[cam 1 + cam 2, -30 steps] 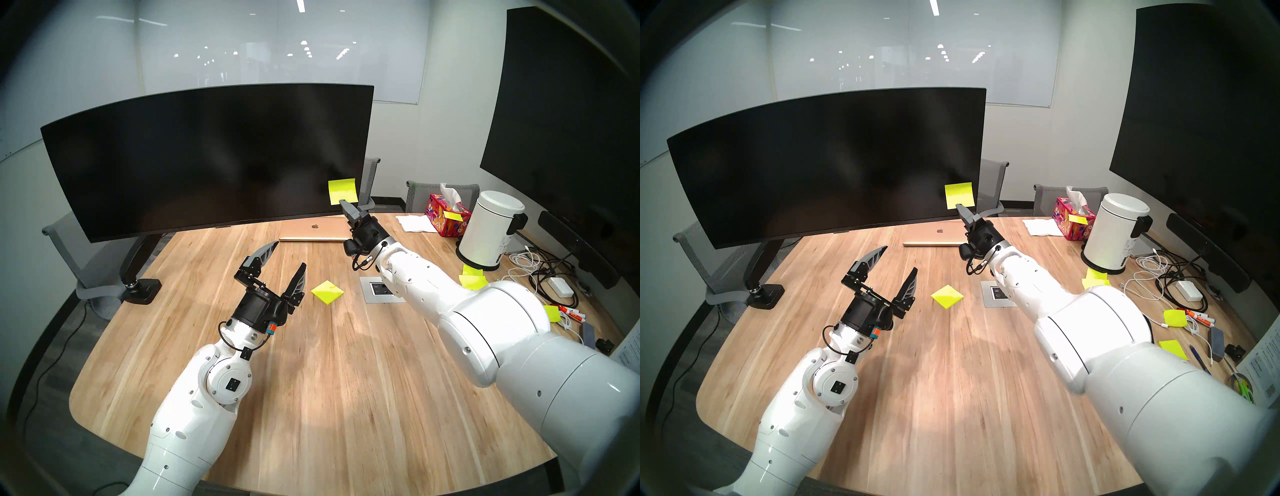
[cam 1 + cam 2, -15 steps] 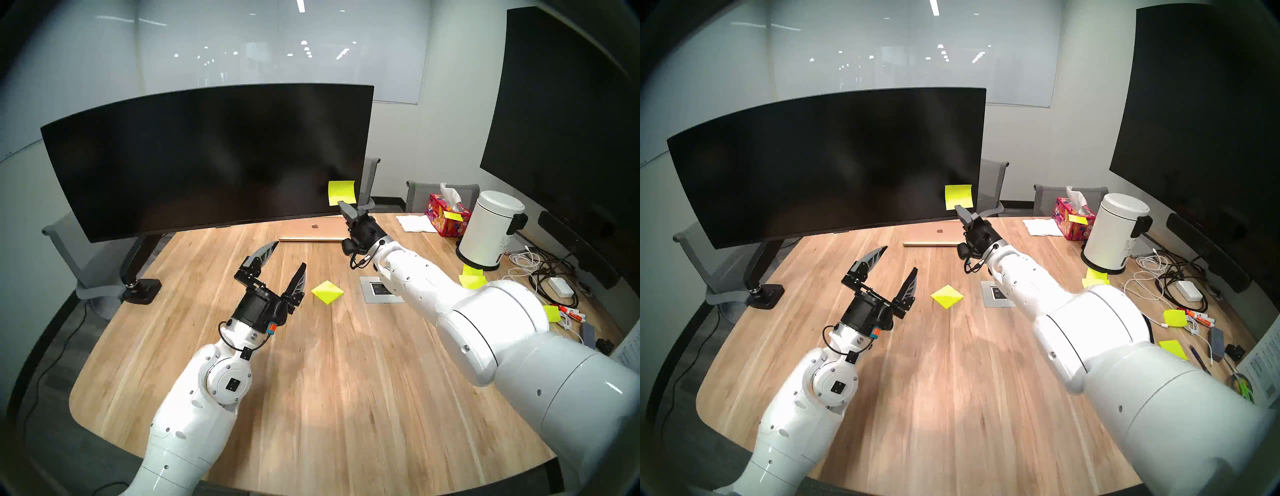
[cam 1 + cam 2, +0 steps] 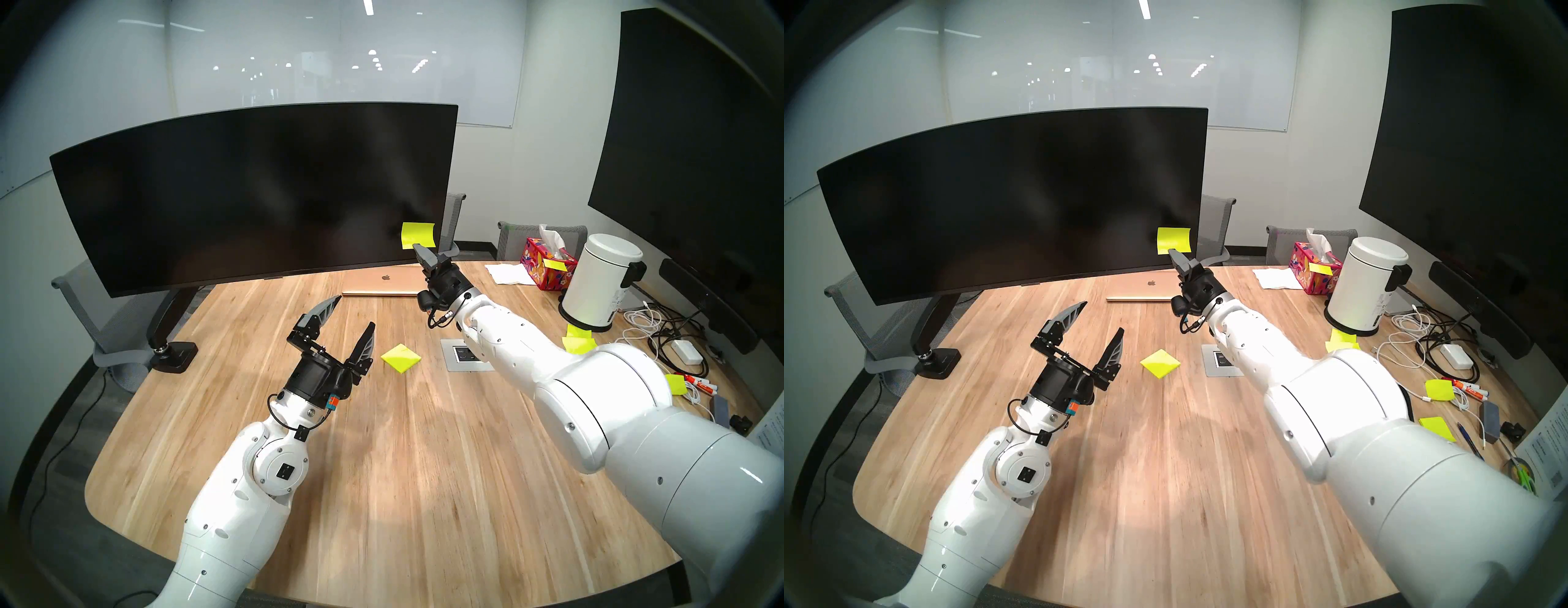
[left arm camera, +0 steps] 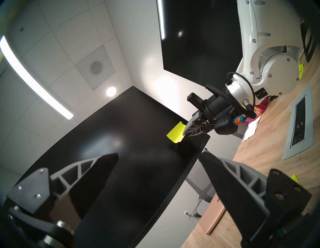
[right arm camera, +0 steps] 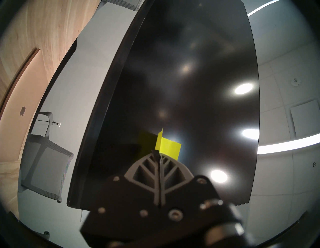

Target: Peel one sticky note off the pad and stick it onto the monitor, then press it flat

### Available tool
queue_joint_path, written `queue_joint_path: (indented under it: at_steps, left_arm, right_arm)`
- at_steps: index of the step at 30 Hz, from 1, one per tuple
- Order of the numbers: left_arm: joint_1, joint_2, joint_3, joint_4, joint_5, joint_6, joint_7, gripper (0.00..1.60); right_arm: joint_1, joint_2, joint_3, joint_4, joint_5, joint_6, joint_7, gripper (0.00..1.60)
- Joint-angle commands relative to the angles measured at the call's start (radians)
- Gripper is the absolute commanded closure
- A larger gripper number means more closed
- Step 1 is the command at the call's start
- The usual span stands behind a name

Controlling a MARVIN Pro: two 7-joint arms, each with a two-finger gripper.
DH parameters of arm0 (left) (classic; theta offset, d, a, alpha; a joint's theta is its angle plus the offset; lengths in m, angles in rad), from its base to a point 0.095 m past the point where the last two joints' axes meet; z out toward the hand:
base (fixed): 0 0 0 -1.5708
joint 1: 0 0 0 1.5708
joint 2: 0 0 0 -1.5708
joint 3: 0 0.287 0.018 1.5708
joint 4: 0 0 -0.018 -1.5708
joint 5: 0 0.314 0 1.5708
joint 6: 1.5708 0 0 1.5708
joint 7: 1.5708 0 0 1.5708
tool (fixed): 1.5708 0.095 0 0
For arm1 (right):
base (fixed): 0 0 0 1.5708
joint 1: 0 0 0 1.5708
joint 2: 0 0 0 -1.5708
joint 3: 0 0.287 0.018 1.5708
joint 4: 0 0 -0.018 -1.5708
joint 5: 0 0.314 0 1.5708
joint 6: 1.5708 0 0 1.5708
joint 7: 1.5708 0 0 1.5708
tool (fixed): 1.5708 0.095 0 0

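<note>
My right gripper (image 3: 418,249) (image 3: 1174,254) is shut on the lower edge of a neon yellow-green sticky note (image 3: 418,233) (image 3: 1173,240). It holds the note upright before the lower right corner of the wide curved black monitor (image 3: 254,191) (image 3: 1013,199). In the right wrist view the sticky note (image 5: 168,147) stands just off the monitor (image 5: 190,86), mirrored in the glass; I cannot tell whether it touches. The pad (image 3: 401,358) (image 3: 1160,363) lies on the wooden table. Left of the pad, my left gripper (image 3: 354,313) (image 4: 158,155) hovers open and empty.
A closed laptop (image 3: 384,282) lies under the monitor's right end. A tissue box (image 3: 547,263), a white canister (image 3: 594,280), loose yellow notes (image 3: 577,339) and cables (image 3: 662,335) crowd the right side. A socket panel (image 3: 466,354) sits under my right arm. A large flat screen (image 3: 687,127) hangs at right.
My right gripper has crept a little left and toward the monitor; the sticky note looks shorter, tipped closer to the glass. The left arm has not moved.
</note>
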Motion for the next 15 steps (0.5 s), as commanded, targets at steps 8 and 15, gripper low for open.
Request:
queue_joint_path:
  at_steps: [8, 15]
  left_arm:
    - [-0.002, -0.003, 0.001, -0.024, 0.002, 0.0, 0.003, 0.0]
    - [-0.002, -0.003, 0.001, -0.024, 0.002, -0.001, 0.003, 0.0]
  right_arm:
    - [0.013, 0.009, -0.001, -0.012, -0.006, 0.017, -0.059, 1.6]
    - [0.023, 0.007, 0.003, -0.011, -0.003, 0.015, -0.053, 1.6]
